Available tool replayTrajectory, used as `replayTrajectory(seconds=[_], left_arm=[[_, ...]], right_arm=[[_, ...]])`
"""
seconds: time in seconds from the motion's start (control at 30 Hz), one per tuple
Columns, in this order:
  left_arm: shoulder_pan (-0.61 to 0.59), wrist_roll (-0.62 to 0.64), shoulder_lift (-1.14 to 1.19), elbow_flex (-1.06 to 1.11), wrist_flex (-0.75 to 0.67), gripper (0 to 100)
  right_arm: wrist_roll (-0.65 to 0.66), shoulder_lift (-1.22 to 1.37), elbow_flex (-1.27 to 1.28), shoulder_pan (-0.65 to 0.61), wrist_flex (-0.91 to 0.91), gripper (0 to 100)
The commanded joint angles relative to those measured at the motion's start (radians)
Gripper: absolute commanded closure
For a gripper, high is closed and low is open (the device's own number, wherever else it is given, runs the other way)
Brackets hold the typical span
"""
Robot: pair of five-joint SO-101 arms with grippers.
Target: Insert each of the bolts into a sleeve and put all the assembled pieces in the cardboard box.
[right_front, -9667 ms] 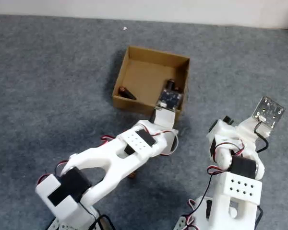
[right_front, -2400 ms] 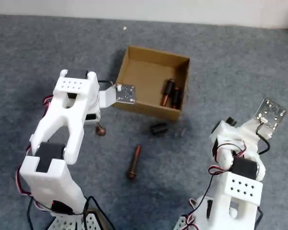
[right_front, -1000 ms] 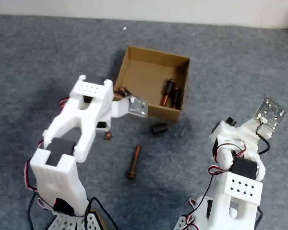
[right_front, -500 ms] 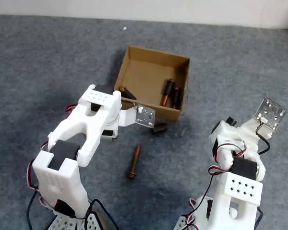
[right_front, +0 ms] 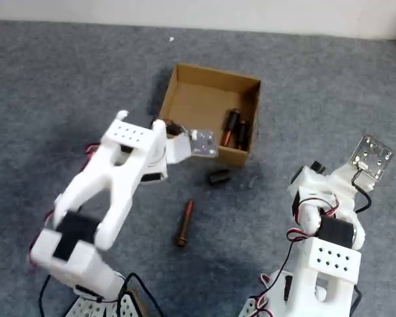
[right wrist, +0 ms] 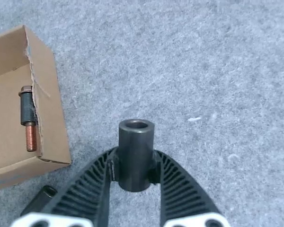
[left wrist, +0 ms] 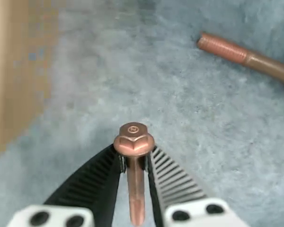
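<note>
My left gripper (left wrist: 134, 155) is shut on a copper bolt (left wrist: 134, 140), whose hex head points away from the wrist, above the grey carpet. In the high view the left arm (right_front: 129, 165) reaches over the carpet just in front of the cardboard box (right_front: 185, 99). My right gripper (right wrist: 135, 163) is shut on an upright black sleeve (right wrist: 136, 151), off to the box's right. Three assembled pieces (right_front: 232, 129) lie in the box. A loose black sleeve (right_front: 218, 177) and a loose bolt (right_front: 184, 223) lie on the carpet in front of the box.
A dark brown bolt-like piece (right_front: 168, 126) rests against the inside of the box's left wall. The right arm (right_front: 327, 218) stands at the lower right. Open carpet spreads to the left and behind the box.
The left arm has carried its bolt from the box's left side towards the middle in front of the box and risen. The right arm has kept still with its sleeve.
</note>
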Motion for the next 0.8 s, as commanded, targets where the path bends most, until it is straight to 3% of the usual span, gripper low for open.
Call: replayTrajectory(seconds=[0.0, 0.2, 0.43, 0.53, 0.77], left_arm=[[-0.01, 0.12, -0.222, 0.053, 0.005, 100], [-0.007, 0.305, -0.479, 0.159, 0.003, 100], [-0.01, 0.697, -0.71, 0.216, 0.003, 99], [-0.007, 0.804, -0.791, 0.245, 0.002, 99], [-0.012, 1.039, -0.995, 0.346, -0.199, 99]], right_arm=[[0.009, -0.027, -0.022, 0.002, 0.005, 99.3], [0.009, -0.028, -0.084, -0.125, 0.116, 99.3], [0.009, -0.073, -0.101, -0.269, 0.12, 99.3], [0.009, -0.194, -0.093, -0.351, 0.12, 99.3], [0.069, -0.377, -0.022, -0.587, 0.068, 99.3]])
